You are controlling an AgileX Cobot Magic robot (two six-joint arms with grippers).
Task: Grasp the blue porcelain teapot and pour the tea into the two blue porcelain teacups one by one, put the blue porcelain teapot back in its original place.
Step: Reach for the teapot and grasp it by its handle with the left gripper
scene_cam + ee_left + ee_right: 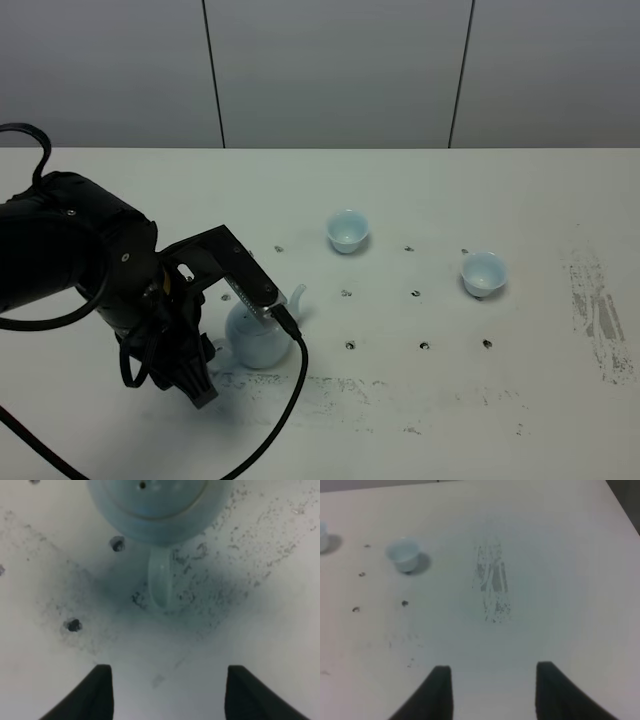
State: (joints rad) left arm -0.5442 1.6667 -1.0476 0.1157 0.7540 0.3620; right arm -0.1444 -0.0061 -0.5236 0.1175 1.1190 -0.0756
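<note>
The blue porcelain teapot (258,337) stands on the white table, left of centre, with its spout (297,295) pointing toward the cups. The two blue porcelain teacups stand upright and apart, one (347,230) at the middle back, the other (483,273) further right. My left gripper (167,695) is open with nothing between its fingers. It hovers low just short of the teapot's loop handle (161,577), and the teapot body (155,505) lies beyond. My right gripper (495,692) is open over bare table, far from the nearer teacup (404,554).
The left arm (90,260) and its black cable (290,400) cover the table's front left and partly hide the teapot. Small dark holes (424,346) dot the middle of the table. Scuff marks (597,310) run along the right side.
</note>
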